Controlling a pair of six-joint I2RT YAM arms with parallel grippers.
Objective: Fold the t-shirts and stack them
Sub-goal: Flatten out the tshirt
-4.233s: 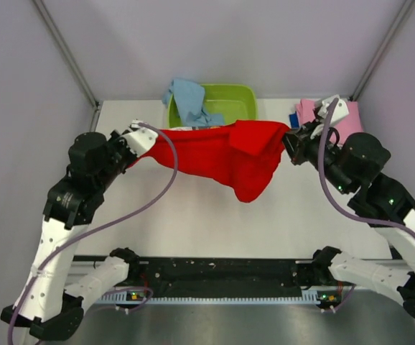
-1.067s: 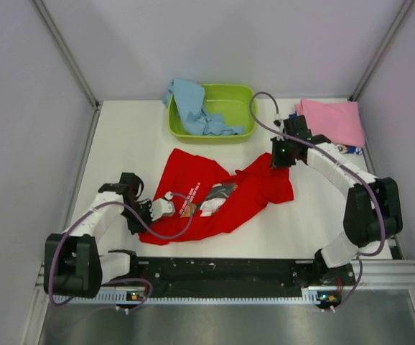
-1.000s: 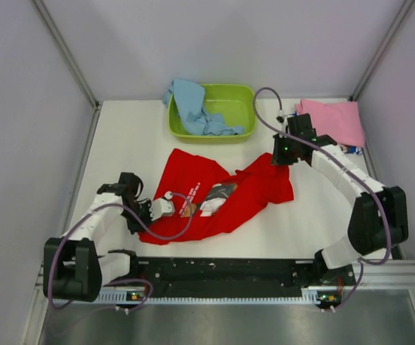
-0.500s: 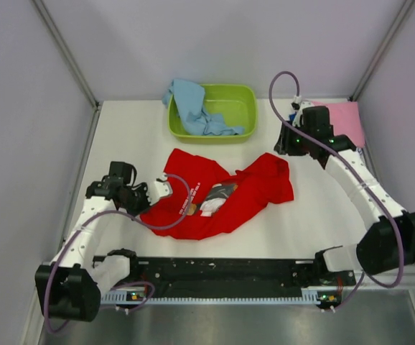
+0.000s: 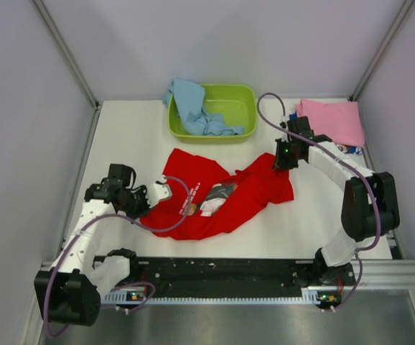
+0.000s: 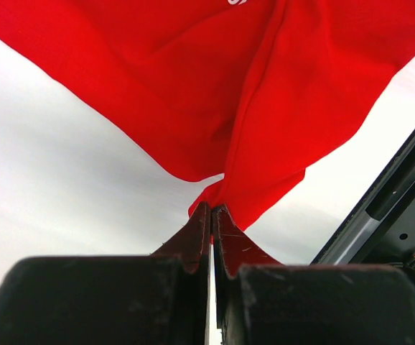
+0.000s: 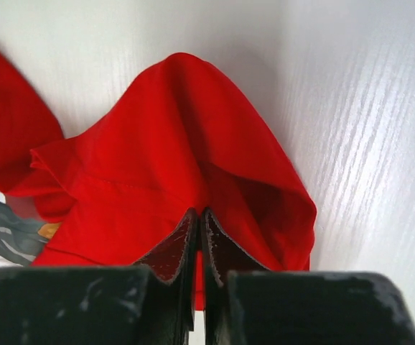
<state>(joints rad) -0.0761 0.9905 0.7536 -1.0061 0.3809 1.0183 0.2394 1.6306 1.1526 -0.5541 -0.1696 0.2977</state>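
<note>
The red t-shirt lies crumpled on the white table, its teddy-bear print facing up. My left gripper is low at the shirt's left edge, shut on a bunched corner of the red cloth; the pinch shows at the jaw tips. My right gripper is at the shirt's upper right corner, shut on a raised fold of the red cloth. A light blue t-shirt hangs over the basin's left rim. A pink t-shirt lies folded at the back right, with dark blue cloth peeking from under it.
The lime green basin stands at the back centre. A black rail runs along the table's near edge and shows in the left wrist view. Grey walls enclose the table on three sides.
The shirt, held stretched in the air four seconds ago, now lies on the table. My right gripper rose toward the back right, then came back down. My left gripper came down, then rose slightly.
</note>
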